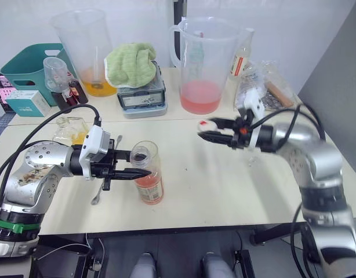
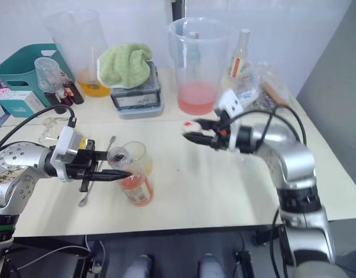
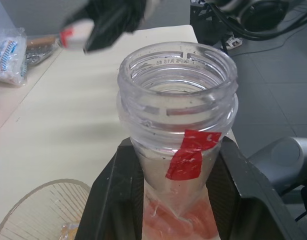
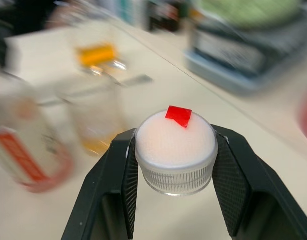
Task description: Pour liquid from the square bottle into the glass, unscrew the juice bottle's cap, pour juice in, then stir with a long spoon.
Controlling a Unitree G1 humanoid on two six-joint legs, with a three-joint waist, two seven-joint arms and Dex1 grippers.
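Cream table (image 1: 224,185) against white wall. Left gripper (image 1: 130,165) clamped on open juice bottle (image 1: 148,174), red-orange label unreadable; right gripper (image 1: 208,131) pinching red-marked cap (image 4: 176,150).

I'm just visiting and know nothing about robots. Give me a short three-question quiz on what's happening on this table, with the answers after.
1. True or false: the juice bottle has its cap on.
2. What does the right gripper hold? A) the long spoon B) the cap C) a towel
3. Fill in: the left gripper grips the juice bottle near its ____.

Key
1. False. The left wrist view shows an open mouth with bare threads.
2. B. The white cap with a red mark sits pinched between the two fingers, held away from the bottle, above the table.
3. Neck. The fingers close just below the opening, while the long spoon lies on the table.
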